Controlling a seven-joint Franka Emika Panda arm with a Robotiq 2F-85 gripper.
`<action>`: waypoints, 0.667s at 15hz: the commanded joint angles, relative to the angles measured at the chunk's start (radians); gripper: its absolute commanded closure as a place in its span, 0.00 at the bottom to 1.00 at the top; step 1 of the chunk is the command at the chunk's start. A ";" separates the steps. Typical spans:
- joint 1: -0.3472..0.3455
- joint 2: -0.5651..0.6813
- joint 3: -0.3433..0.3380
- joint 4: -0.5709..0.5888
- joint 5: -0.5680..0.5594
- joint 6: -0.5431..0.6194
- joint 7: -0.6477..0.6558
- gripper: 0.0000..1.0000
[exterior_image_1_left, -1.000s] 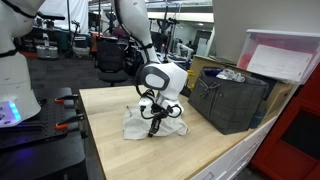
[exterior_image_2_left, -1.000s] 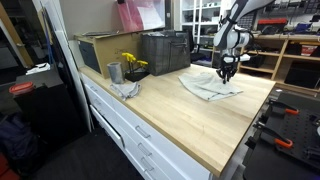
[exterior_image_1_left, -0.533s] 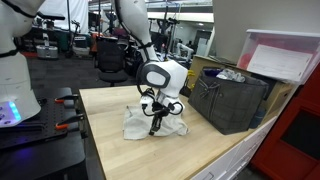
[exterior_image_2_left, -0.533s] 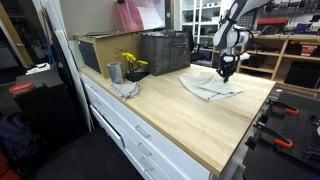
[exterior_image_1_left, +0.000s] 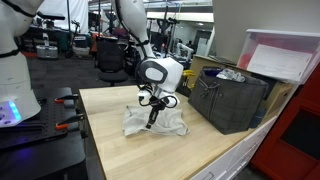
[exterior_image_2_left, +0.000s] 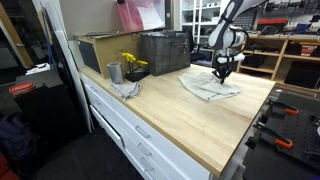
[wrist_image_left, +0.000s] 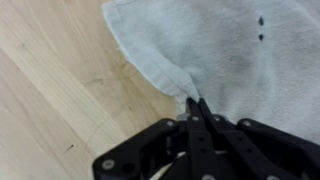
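The arm (exterior_image_1_left: 131, 28) is glossy white with rounded joint housings — a dark ring marks the wrist. The gripper (exterior_image_1_left: 152, 121) is matte black, with slim linked fingers (wrist_image_left: 203, 128).

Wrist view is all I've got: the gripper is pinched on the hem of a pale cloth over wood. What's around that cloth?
Observer: A dark crate stands on the table close beside the cloth.
Operator: Anything else on that surface?
Observer: At the far end there is a metal cup by yellow-handled tools, with a second rag in front.
Operator: How does my cloth lie?
Observer: It is rumpled and mostly resting on the table. The gripper comes down on it from above.
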 joint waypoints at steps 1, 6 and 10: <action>0.130 -0.112 -0.035 -0.106 -0.043 -0.001 0.187 0.99; 0.329 -0.155 -0.072 -0.119 -0.183 -0.017 0.464 0.99; 0.410 -0.140 -0.046 -0.086 -0.259 -0.042 0.578 0.99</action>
